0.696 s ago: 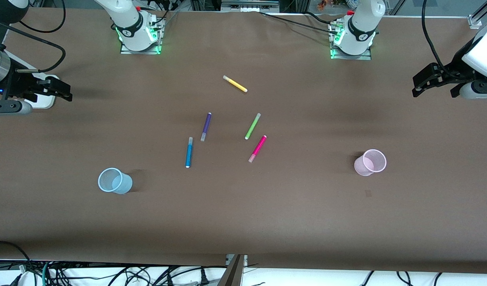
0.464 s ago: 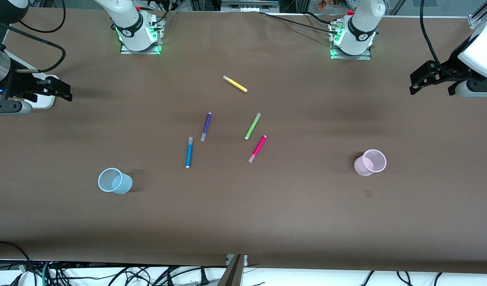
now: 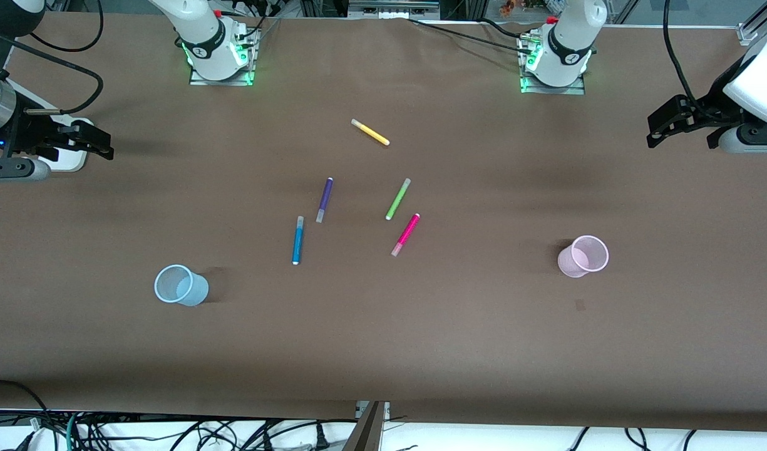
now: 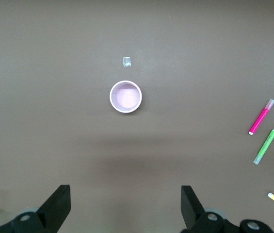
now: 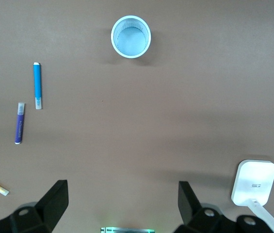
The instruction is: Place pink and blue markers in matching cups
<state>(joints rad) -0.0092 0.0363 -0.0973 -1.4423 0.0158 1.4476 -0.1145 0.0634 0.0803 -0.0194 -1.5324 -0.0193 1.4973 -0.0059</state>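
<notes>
While both tools gape, left tool point(image 3: 684, 128), right tool point(image 3: 86, 141), 5 markers, 2 cups

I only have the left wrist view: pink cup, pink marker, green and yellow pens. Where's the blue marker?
Observer: The blue marker lies flat beside a purple pen, a little nearer to the front camera than that pen.
Operator: And its cup?
Observer: The blue cup stands upright and empty toward the right arm's end of the table, nearer to the front camera than the blue marker.
Operator: What about the right gripper?
Observer: The right gripper hangs open over the right arm's end of the table, holding nothing.
</notes>
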